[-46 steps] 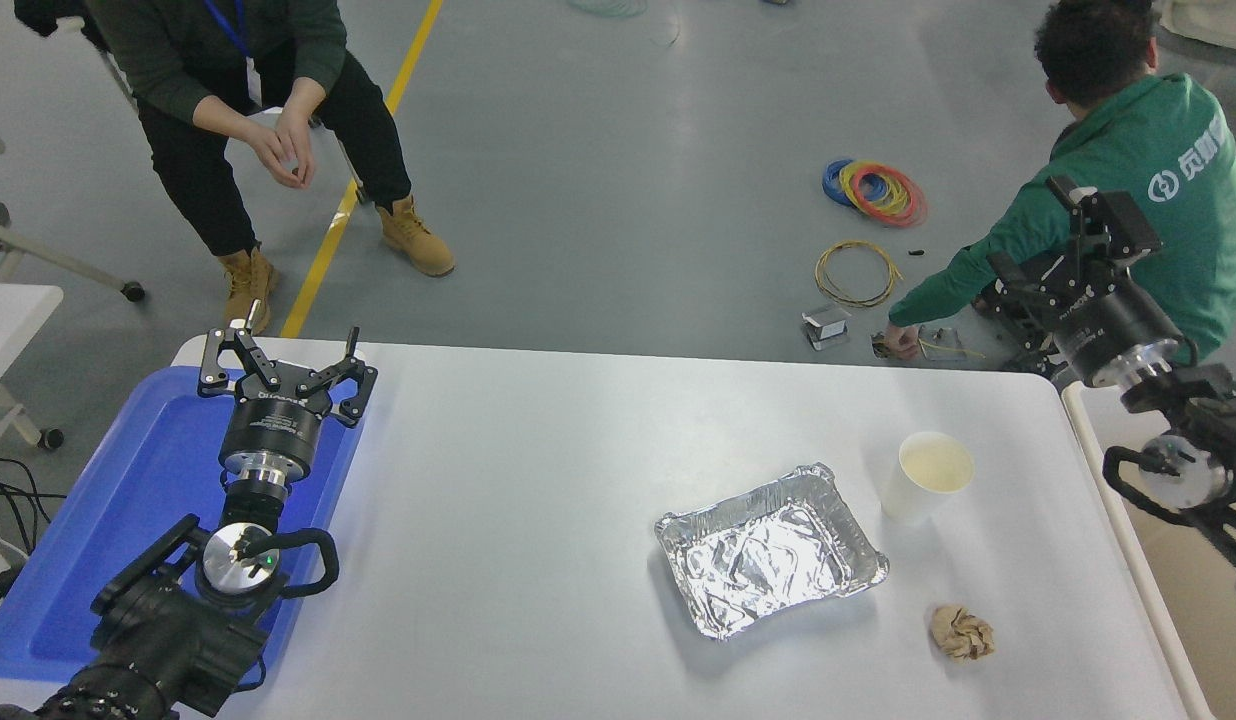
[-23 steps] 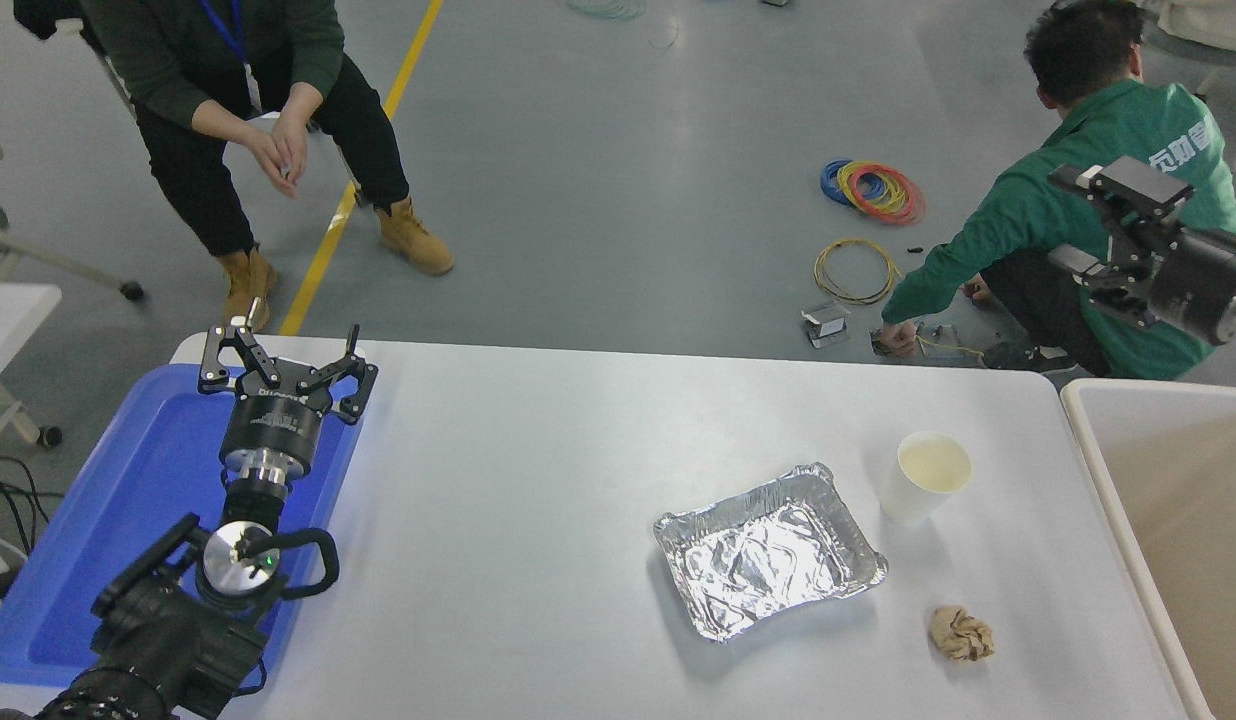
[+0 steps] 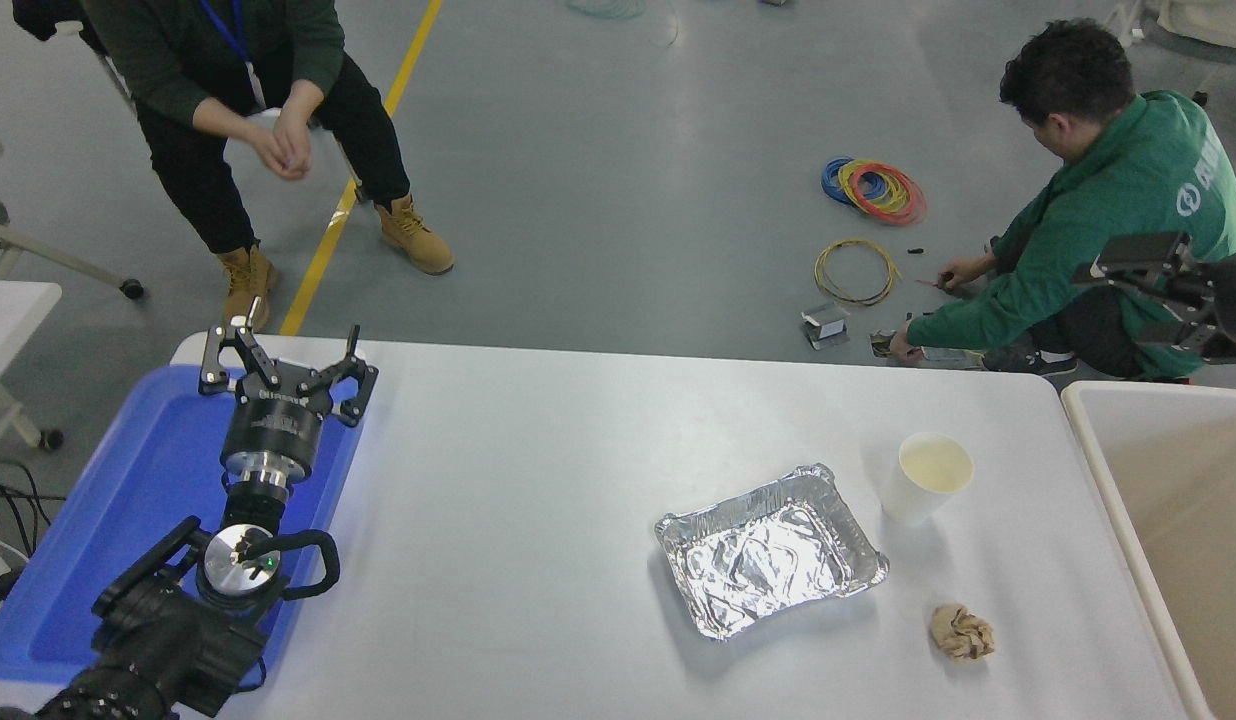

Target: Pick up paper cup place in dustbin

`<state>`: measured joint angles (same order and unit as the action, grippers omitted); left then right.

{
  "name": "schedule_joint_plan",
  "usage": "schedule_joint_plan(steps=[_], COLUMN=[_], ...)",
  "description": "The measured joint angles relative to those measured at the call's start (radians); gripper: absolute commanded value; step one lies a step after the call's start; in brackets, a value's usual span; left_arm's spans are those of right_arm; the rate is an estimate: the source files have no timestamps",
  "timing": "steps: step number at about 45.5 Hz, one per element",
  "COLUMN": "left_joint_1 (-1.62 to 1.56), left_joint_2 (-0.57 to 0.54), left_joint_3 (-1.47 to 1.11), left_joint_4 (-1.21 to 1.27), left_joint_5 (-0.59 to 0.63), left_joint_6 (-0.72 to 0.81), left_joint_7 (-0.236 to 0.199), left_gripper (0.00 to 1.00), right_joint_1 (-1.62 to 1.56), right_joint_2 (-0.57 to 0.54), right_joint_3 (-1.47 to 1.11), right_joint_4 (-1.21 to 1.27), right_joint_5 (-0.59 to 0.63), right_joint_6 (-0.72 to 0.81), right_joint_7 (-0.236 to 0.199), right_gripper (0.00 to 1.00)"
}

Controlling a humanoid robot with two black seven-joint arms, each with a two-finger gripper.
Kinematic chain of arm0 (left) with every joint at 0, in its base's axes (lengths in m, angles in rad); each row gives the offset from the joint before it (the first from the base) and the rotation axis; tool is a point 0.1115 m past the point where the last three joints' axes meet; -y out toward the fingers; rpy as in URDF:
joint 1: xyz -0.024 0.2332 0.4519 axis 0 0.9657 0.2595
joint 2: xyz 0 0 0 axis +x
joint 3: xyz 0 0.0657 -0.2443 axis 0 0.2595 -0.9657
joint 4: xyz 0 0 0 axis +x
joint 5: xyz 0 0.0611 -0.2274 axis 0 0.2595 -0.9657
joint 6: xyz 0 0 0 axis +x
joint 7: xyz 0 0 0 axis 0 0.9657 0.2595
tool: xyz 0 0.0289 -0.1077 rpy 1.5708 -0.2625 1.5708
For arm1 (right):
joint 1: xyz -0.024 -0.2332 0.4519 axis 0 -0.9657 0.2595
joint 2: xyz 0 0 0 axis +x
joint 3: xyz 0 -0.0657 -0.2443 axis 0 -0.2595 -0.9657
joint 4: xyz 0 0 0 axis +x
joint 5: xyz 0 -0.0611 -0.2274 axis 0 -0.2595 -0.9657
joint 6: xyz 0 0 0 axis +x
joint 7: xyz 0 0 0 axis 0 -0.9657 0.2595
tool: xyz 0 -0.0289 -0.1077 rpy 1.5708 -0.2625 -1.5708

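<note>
The white paper cup [image 3: 926, 478] stands upright on the white table, right of centre, its cream inside showing. The dustbin [image 3: 1100, 470] with a cream rim and beige inside stands against the table's right edge. My right gripper [image 3: 1143, 295] enters at the right edge, raised beyond the table's far right corner and behind the dustbin. It is far above and to the right of the cup, and its fingers stand apart and empty. My left gripper [image 3: 283, 352] is parked open over the blue tray at the lower left.
A crinkled foil tray [image 3: 773, 550] lies just left of the cup. A crumpled brown paper ball [image 3: 962, 632] lies in front of the cup. The blue tray [image 3: 108, 500] is at the left edge. One person sits beyond the far left corner and another crouches on the floor at the far right.
My right arm has swung out toward the right edge, uncovering the dustbin. The crouching person has shifted. The cup and left arm have not moved.
</note>
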<state>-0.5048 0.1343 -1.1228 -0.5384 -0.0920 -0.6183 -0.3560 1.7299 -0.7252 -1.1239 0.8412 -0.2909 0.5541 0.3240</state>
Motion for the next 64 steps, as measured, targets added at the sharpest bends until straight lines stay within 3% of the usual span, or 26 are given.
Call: schedule_joint_plan(steps=[13,35,64], left_joint_1=[0.000,0.000,0.000], left_joint_2=[0.000,0.000,-0.001], left_joint_3=[0.000,0.000,0.000], left_joint_4=[0.000,0.000,0.000], left_joint_5=[0.000,0.000,0.000], left_joint_6=[0.000,0.000,0.000], left_joint_7=[0.000,0.000,0.000], left_gripper=[1.00,1.00,1.00], right_joint_1=[0.095,0.094,-0.128], right_joint_2=[0.126,0.256,0.324], right_joint_3=[-0.149,-0.177,-0.131], right_joint_4=[0.015,0.054,0.054], right_joint_5=[-0.004,-0.005,0.011], right_joint_6=[0.078,0.113,-0.058], right_joint_7=[-0.007,-0.010,-0.010], right_gripper=[1.00,1.00,1.00])
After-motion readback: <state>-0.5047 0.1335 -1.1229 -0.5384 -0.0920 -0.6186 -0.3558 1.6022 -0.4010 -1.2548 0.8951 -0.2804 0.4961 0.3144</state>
